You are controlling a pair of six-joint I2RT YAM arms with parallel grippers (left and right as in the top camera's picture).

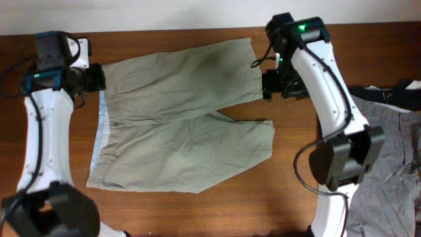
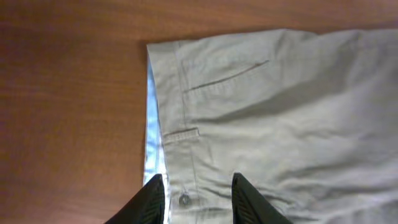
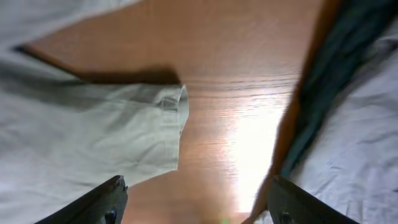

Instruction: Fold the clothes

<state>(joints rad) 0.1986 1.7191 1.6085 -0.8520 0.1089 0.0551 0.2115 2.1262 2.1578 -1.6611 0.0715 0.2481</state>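
The pale khaki-olive shorts (image 1: 177, 112) lie flat on the wooden table, waistband to the left with its light-blue lining (image 1: 100, 135) showing, legs to the right. My left gripper (image 1: 92, 77) hovers open at the waistband's upper left corner; in the left wrist view (image 2: 196, 190) its fingers straddle the waistband (image 2: 180, 155) near a button. My right gripper (image 1: 270, 82) is open and empty by the upper leg's hem; in the right wrist view (image 3: 196, 199) it is above bare table beside the hem (image 3: 174, 124). Grey trousers (image 1: 395, 164) and a black garment (image 1: 385, 95) lie at the right.
The wooden table (image 1: 263, 197) runs to a white wall along the back edge. The grey and black garments (image 3: 367, 124) pile up at the right edge, close to my right arm's base.
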